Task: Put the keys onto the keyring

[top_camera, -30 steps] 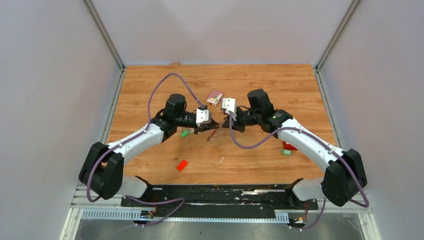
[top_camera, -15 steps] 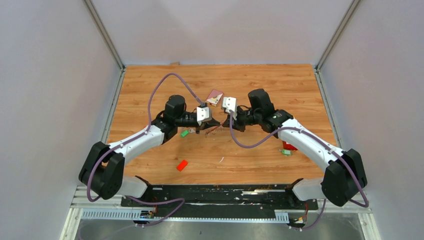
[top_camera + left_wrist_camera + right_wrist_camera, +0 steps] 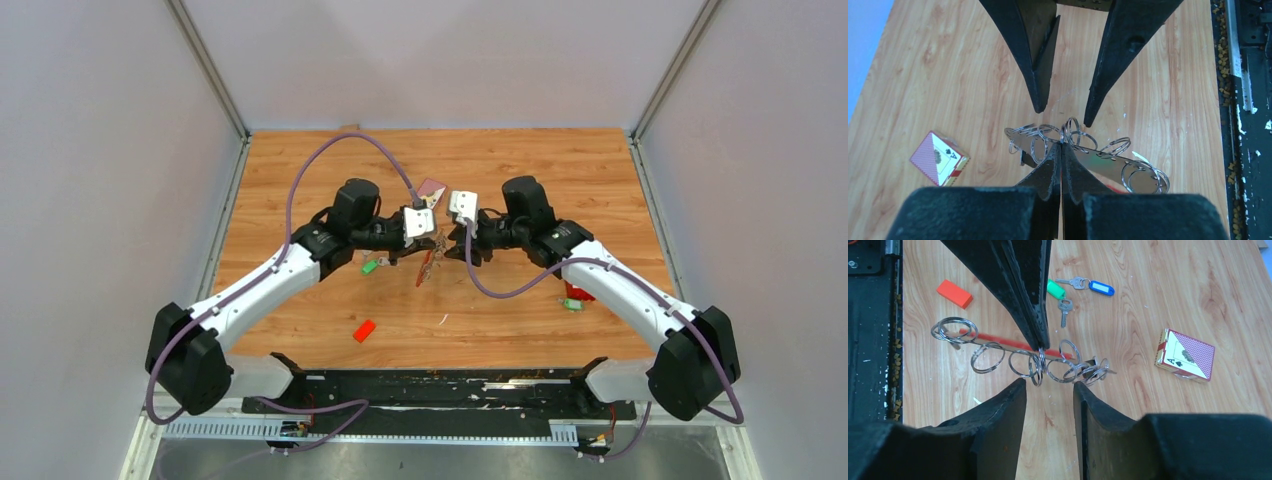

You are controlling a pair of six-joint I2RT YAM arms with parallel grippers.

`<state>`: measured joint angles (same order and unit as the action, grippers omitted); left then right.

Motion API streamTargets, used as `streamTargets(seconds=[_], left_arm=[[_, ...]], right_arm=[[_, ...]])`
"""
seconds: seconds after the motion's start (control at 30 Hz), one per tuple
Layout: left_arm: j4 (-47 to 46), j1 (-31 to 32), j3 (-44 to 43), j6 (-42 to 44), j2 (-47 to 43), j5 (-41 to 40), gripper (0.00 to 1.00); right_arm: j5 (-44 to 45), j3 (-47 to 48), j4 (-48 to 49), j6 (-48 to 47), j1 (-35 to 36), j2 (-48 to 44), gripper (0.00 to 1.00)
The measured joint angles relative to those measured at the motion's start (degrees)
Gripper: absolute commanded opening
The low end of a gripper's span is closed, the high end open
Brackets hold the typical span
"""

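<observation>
Since a second earlier, my left arm [image 3: 262, 285] had raised the left tool [image 3: 1062, 148] a little, hardly moving it across the table. The right tool [image 3: 1049, 384], shut before, now stood with its fingers apart, one on each side of the left tool's tip. The left tool was clamped together on one ring of the keyring [image 3: 1003, 343], whose rings, red strap and dark strip hung below the two tools. Both arms reached inward from the near corners, forearms angled toward the middle, tools tip to tip. A green-tagged key [image 3: 1055, 289] and a blue-tagged key [image 3: 1101, 288] lay on the table, left of the tools.
</observation>
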<state>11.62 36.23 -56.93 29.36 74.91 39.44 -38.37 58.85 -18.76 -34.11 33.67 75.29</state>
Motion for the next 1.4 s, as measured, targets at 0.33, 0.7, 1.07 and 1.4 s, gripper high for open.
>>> streamTargets(seconds=[0.33,0.7,1.07,1.4], left_arm=[[4.81,1.20,0.68,0.98,-4.81,-1.75,0.00],[0.96,1.31,4.94,-0.37,-5.35,-1.95,0.00],[-3.08,1.33,6.25,-3.15,-5.35,-2.01,0.00],[-4.24,1.38,7.61,-3.32,-5.51,-1.31,0.00]], right_arm=[[-4.70,0.00,0.83,1.40,-0.02,-0.55,0.28],[-10.64,-0.02,0.74,1.44,-0.02,-3.13,0.26],[-11.52,-1.57,0.07,0.92,-0.02,0.13,0.23],[-10.56,-1.60,-0.22,0.50,-0.09,0.39,0.22]])
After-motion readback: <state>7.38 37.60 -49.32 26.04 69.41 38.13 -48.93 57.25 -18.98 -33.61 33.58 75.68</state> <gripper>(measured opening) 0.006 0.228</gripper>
